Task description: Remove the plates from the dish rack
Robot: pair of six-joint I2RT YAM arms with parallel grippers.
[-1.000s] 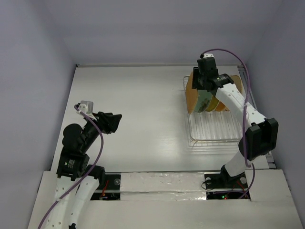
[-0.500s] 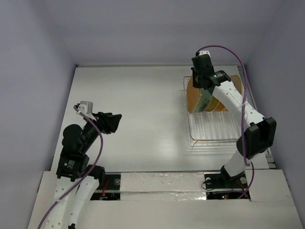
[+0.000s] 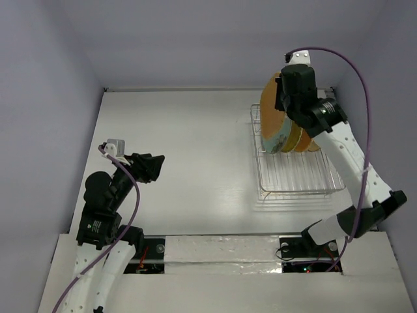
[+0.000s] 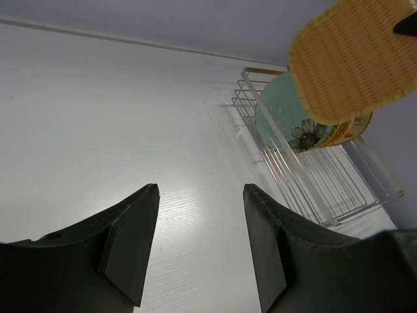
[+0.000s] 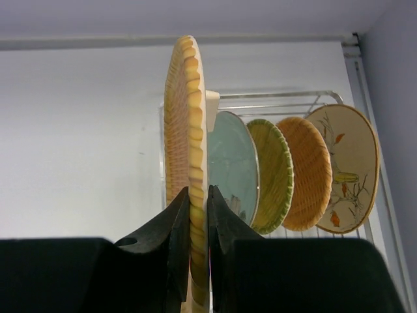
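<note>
R gripper pinches orange plate by its rim, above rack; L gripper half-open, empty. Next: carry it to table w/o clipping other plates.

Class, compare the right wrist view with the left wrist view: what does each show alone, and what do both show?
Right wrist only: the right gripper shut on the rim of the ridged orange plate, and the beige plate in the rack. Left wrist only: the left gripper, open above the table. Both: that plate held up, the pale green plate, the rack.
</note>
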